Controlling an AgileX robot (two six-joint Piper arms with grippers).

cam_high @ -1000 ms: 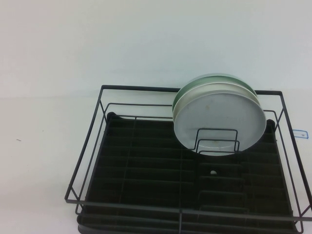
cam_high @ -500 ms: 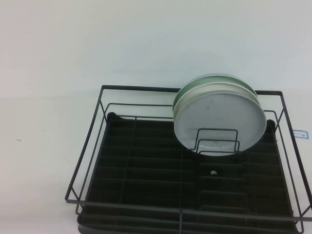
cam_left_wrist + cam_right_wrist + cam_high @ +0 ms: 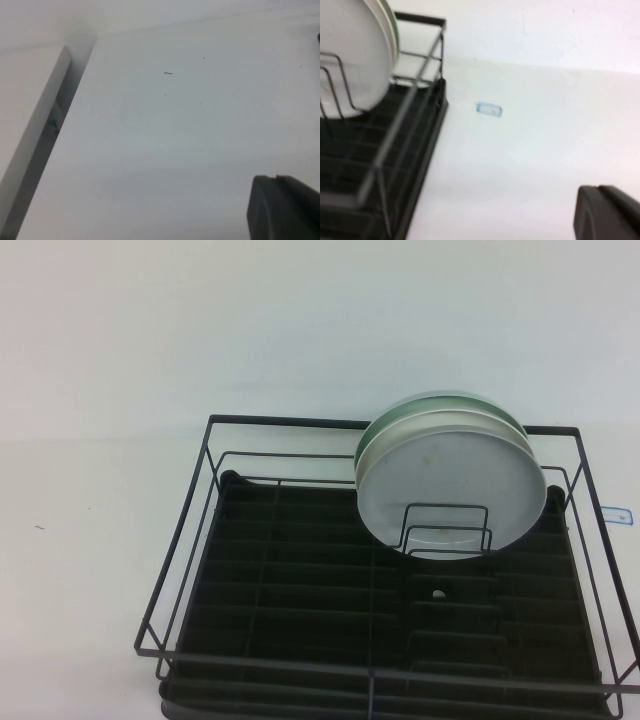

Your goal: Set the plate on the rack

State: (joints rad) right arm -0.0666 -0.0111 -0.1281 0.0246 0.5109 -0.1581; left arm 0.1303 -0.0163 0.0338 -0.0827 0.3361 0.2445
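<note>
The pale grey-white plate [image 3: 455, 490] stands upright on edge in the back right part of the black wire rack [image 3: 280, 421], leaning behind a wire divider. A green-edged plate [image 3: 415, 408] stands just behind it. The right wrist view shows the plate [image 3: 350, 55] and the rack's right side [image 3: 415, 125]. My right gripper [image 3: 599, 188] is shut and empty, low over the table to the right of the rack. My left gripper [image 3: 276, 177] is shut and empty over bare white table. Neither gripper shows in the high view.
A small blue-edged label [image 3: 619, 514] lies on the table just right of the rack; it also shows in the right wrist view [image 3: 489, 109]. The table's edge [image 3: 45, 125] shows in the left wrist view.
</note>
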